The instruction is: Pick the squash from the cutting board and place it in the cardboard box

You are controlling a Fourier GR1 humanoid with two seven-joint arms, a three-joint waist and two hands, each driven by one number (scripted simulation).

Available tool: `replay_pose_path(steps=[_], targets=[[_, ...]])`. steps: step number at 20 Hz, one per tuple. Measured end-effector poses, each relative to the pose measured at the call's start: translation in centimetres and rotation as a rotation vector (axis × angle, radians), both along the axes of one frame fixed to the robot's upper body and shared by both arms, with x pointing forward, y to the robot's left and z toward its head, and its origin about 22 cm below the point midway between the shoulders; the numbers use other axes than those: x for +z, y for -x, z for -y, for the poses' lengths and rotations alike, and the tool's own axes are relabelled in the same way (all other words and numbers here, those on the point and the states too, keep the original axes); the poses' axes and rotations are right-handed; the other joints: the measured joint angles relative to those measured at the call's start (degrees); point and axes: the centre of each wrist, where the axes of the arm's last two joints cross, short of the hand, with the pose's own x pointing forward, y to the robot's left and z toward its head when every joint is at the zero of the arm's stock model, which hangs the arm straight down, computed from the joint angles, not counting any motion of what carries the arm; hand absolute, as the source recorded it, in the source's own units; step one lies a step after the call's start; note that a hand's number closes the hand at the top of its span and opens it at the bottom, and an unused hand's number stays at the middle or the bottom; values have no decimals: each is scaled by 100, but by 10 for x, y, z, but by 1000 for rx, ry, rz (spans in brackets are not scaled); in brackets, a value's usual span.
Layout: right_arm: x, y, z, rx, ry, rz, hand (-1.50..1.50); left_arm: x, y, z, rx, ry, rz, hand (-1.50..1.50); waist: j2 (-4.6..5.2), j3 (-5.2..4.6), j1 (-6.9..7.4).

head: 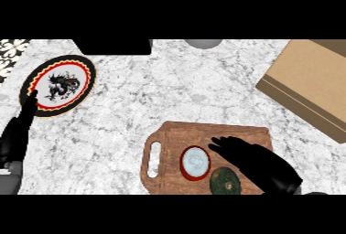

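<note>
The right hand (pixel 251 157) hovers released over the cutting board (pixel 181 131), just beyond the squash (pixel 224 181), poised to grasp; the cardboard box (pixel 310 82) waits farther off. The left hand (pixel 20 125) rests released.

tabletop (pixel 169 87): marbled white | board (pixel 175 132): wooden, lower centre, handle slot at left | squash (pixel 224 181): dark green, on board's near edge | bowl (pixel 194 163): red-rimmed, on board just left of squash | right robot hand (pixel 246 155): fingers straight, above board beside bowl | box (pixel 310 82): cardboard, upper right | plate (pixel 61 84): upper left | left robot hand (pixel 17 132): open, at plate's edge
</note>
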Motion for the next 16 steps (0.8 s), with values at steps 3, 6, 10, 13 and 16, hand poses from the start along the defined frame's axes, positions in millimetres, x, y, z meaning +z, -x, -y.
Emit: replay_pose_path(steps=[3,6,10,13,16], targets=[[1,10,-9,28,-27,0,-150,3,-1,3,-5,-1,-6,0,-2,1,-4],[8,12,-8,44,-38,4,-150,3,1,1,-3,1,-6,0,-1,1,-4],[8,16,-16,45,6,-6,-150,3,-1,-1,-2,3,-3,0,0,0,-7],[-1,18,-26,30,56,-15,-150,1,-2,1,-4,1,-7,0,0,0,-4],[-11,22,-30,9,92,-34,-150,2,-4,2,-5,4,-7,0,0,0,-6]])
